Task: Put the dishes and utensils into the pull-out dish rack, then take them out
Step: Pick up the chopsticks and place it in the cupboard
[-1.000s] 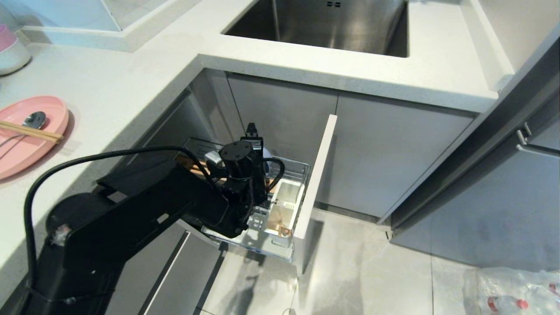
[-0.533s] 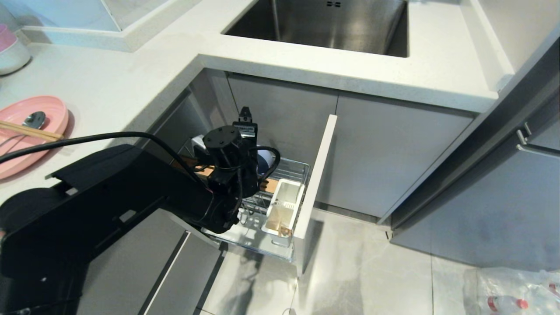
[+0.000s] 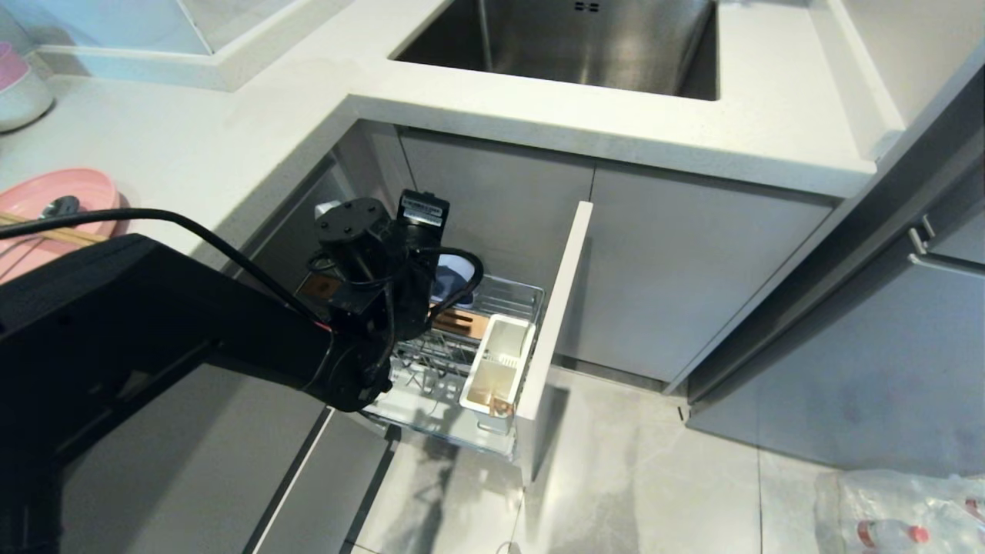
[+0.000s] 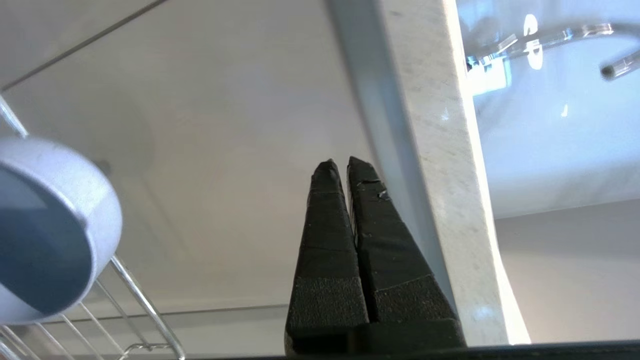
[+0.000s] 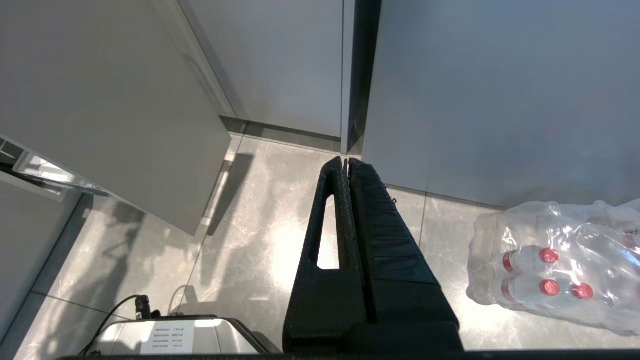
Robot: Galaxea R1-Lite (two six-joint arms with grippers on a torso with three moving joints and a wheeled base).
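Lifted off the bowl (image 4: 45, 235), left gripper (image 4: 345, 167) jaws closed.

- I see the white speckled table (image 3: 231, 154) wrapping an L around the steel sink (image 3: 569, 38).
- On its left edge lies the pink plate (image 3: 46, 201), partly behind my left arm, carrying the chopsticks (image 3: 46, 229) and the spoon (image 3: 60, 206).
- At the far left corner stand the stacked bowls (image 3: 15, 85).
- The pull-out dish rack (image 3: 508, 296) stands drawn out under the table; the blue bowl (image 4: 45, 235) sits on its wires, beside the white caddy (image 3: 499, 362).
- On the grey tiled floor (image 3: 654, 477) lies a pack of bottles (image 3: 908, 512).
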